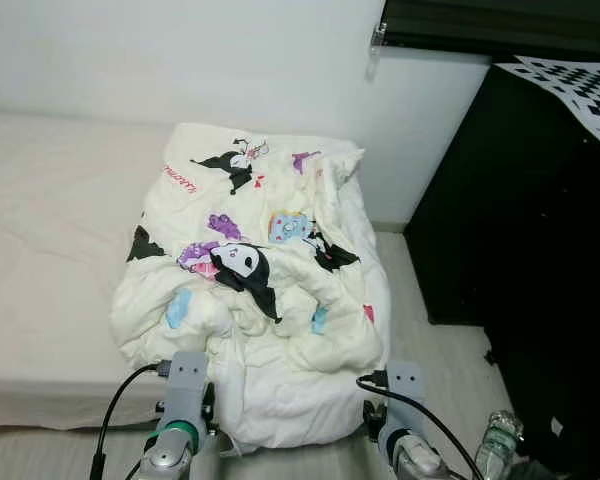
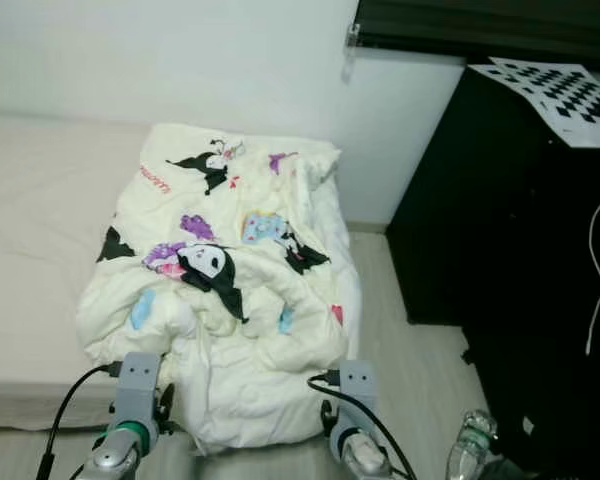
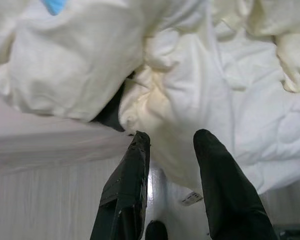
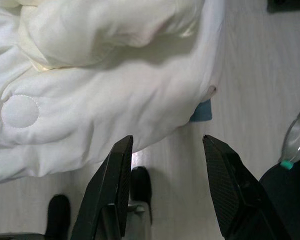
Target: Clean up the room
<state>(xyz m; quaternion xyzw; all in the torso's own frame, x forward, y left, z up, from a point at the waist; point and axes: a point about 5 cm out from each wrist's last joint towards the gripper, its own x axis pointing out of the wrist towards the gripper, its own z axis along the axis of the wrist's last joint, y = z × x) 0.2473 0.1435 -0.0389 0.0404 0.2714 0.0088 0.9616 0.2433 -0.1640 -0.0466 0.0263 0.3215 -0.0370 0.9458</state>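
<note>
You face a bed [image 1: 40, 230] against a white wall, with a crumpled cartoon-print quilt [image 1: 260, 290] heaped on its end and spilling over the edge toward the floor. A black cabinet [image 1: 540, 230] stands to the right. Your left gripper [image 3: 170, 145] and right gripper [image 4: 165, 150] hover spread apart, grasping nothing, just below the quilt's hanging edge. A plastic bottle [image 1: 497, 440] sits on the floor nearby.

Even, bright indoor light washes the white wall [image 1: 180, 60] and the cream quilt [image 1: 260, 270], nearly bleaching its folds. The black cabinet [image 1: 540, 220] swallows detail. Head views are soft, slightly hazy. Wrist views are sharper, with glare on the floor [image 4: 240, 75] and shadow beneath the quilt.
</note>
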